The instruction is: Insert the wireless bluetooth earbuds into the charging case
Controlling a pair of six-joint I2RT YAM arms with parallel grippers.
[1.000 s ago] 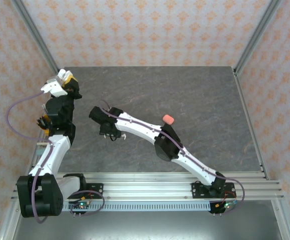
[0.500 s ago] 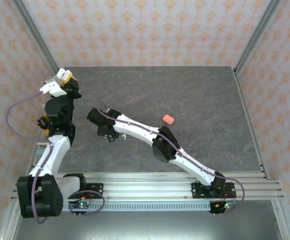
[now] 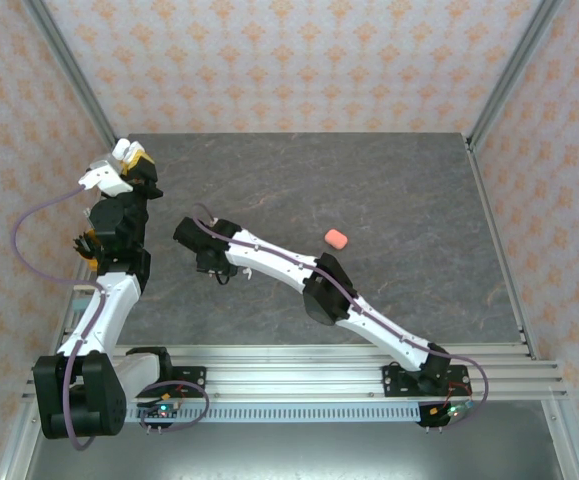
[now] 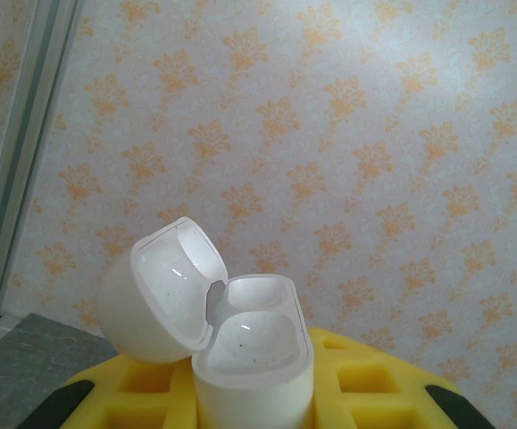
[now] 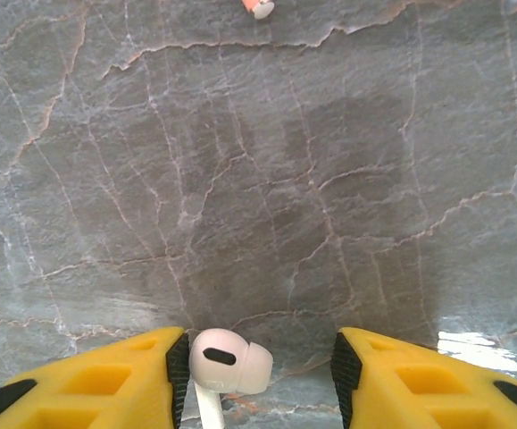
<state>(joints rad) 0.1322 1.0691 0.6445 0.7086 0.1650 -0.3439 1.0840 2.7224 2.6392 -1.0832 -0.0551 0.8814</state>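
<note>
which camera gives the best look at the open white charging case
The left wrist view: the white charging case sits close up in the left gripper, lid hinged open, its inside visibly empty. The top external view shows it as a small white blob at that gripper's tip.

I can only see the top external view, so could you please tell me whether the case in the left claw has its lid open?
Observer: Yes. In the left wrist view, the white charging case is gripped in the left claw with its lid swung fully open.
Operator: Thank you. Is the right claw clamped on an earbud?
Observer: No. In the right wrist view, the right claw is open. A white earbud sits against one finger, with a clear gap to the other.
</note>
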